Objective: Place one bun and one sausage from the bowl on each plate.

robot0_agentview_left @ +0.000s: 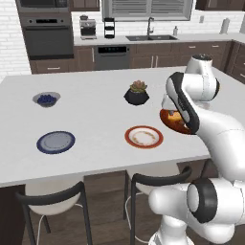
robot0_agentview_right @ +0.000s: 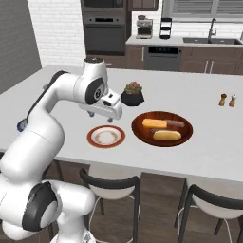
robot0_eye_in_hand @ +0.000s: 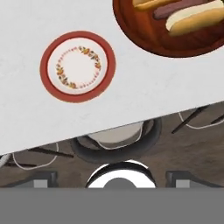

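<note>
Gripper (robot0_agentview_right: 110, 113) spread wide, holding nothing, hovering above the counter (robot0_agentview_right: 209, 142) near the front right of the red-rimmed plate (robot0_agentview_right: 106, 136). Bowl (robot0_agentview_right: 162, 128) right of it, well apart, holding two buns (robot0_agentview_right: 166, 135) and sausages (robot0_agentview_right: 175, 124). Blue-rimmed plate (robot0_agentview_left: 56, 142) far off left.

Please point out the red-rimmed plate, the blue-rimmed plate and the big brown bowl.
red-rimmed plate (robot0_eye_in_hand: 78, 65): hand view, white centre.
blue-rimmed plate (robot0_agentview_left: 56, 142): left base view, grey-blue centre.
brown bowl (robot0_agentview_right: 138, 125): right base view, bare left inner wall.
</note>
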Robot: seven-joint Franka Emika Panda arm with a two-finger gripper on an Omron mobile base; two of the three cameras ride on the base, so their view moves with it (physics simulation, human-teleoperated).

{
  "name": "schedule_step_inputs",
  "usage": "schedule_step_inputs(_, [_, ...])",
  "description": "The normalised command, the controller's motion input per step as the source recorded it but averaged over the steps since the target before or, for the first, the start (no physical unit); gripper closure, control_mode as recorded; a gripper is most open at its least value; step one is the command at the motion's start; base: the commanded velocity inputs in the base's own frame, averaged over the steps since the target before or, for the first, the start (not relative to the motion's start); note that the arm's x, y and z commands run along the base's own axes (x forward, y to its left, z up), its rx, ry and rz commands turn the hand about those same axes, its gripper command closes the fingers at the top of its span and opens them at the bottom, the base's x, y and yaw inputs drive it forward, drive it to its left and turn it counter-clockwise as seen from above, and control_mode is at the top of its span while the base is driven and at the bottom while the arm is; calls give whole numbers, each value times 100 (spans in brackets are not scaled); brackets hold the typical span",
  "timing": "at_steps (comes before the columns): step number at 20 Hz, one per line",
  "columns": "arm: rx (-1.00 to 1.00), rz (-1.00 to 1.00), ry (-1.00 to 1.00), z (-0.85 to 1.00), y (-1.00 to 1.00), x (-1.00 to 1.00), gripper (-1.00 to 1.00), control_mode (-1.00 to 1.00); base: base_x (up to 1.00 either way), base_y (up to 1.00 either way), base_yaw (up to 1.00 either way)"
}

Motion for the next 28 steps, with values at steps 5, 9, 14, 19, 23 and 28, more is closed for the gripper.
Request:
schedule_step_inputs(5, [0,-37,11,-31,-99,45,-100,-100,0,0,0])
schedule_step_inputs(9, [0,-31,6,-36,-99,38,-100,-100,0,0,0])
schedule_step_inputs(14, [0,-22,3,-32,-78,36,-100,-100,0,0,0])
schedule_step_inputs(19, [-1,-17,2,-44,-43,37,-100,-100,0,0,0])
schedule_step_inputs(23, [0,-13,0,-48,-26,52,-100,-100,0,0,0])
schedule_step_inputs(28, [0,-12,3,-29,-18,69,-100,-100,0,0,0])
